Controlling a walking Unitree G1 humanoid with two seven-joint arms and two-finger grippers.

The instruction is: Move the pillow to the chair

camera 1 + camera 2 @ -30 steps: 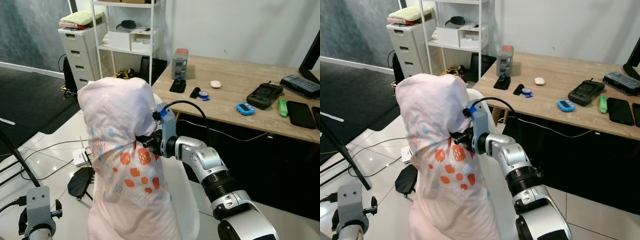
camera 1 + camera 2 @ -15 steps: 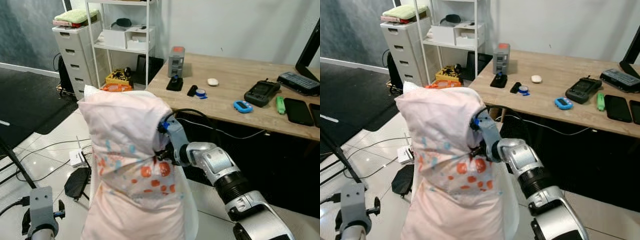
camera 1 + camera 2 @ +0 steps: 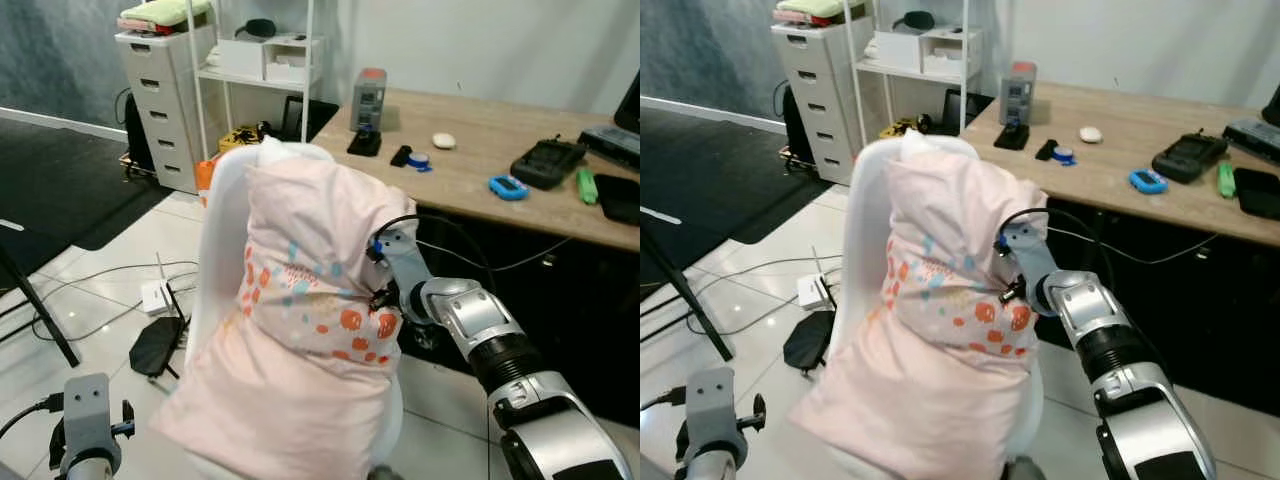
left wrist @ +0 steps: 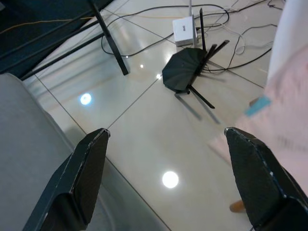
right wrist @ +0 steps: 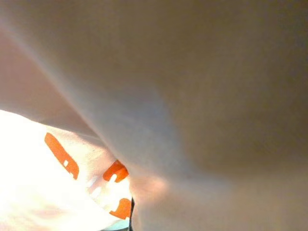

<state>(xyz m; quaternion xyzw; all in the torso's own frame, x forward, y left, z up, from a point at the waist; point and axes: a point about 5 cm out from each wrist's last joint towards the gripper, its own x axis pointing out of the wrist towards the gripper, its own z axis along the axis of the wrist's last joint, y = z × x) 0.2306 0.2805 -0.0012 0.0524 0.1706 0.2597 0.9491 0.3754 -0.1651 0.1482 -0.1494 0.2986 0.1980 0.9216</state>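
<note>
A large pale-pink fabric pillow printed with orange and blue marks lies in the white moulded plastic chair, its upper end leaning against the chair's backrest and its lower end spilling over the front edge of the seat. The right gripper presses into the side of the pillow that faces the long light-wood desk, about midway up the pillow; its black fingers are buried in a fold of the cloth, so the jaws appear clamped on the pillow. The right wrist view is close against the same pink cloth, with orange marks showing.

The left gripper hangs low on the side of the chair away from the desk, over glossy white floor tiles, its two black fingers spread wide apart with nothing between them. On the floor beside the chair lie a black folded stand, a small white box and several cables.

On the desk, behind the chair, sit a grey and orange upright device, a white oval object, a blue handheld gadget and a black charger-like unit. Behind the chair, away from the desk, stand a white drawer cabinet and a white metal shelf rack.
</note>
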